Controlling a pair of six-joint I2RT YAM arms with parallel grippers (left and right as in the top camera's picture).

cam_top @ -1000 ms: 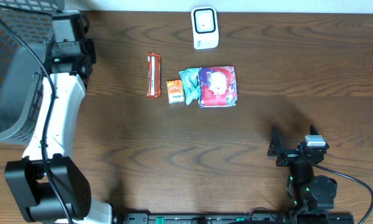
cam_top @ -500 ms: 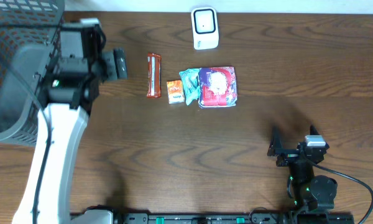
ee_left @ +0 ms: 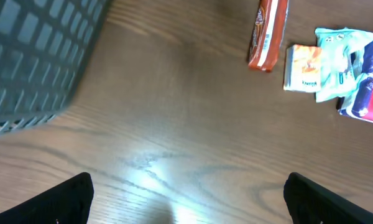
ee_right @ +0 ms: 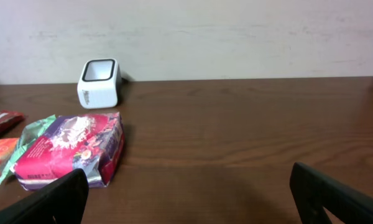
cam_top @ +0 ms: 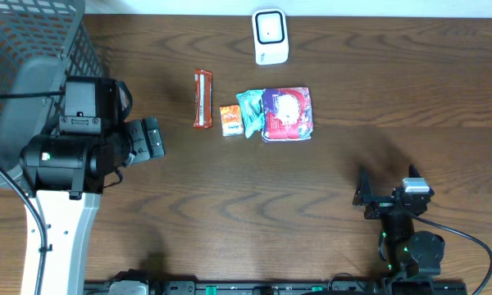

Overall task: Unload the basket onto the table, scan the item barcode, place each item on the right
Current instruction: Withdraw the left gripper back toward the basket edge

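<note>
Ahead of the left end effector and a little to one side lies a row of groceries on the table: an orange-red snack bar nearest, then a small orange box, a green packet and a purple pouch crowded together, with the white barcode scanner beyond them. That end effector hangs over bare wood with its fingers spread as wide as they go, holding nothing and touching nothing. From where I stand, the step looks like a move back from the basket to a waiting pose. A later reach for the bar would go best by lining the fingers across the bar's narrow width, coming down clear of the orange box just beside it, and gripping so that the printed code can be turned toward the scanner's window. The right end effector sits well apart from everything, likewise wide open and empty.
</note>
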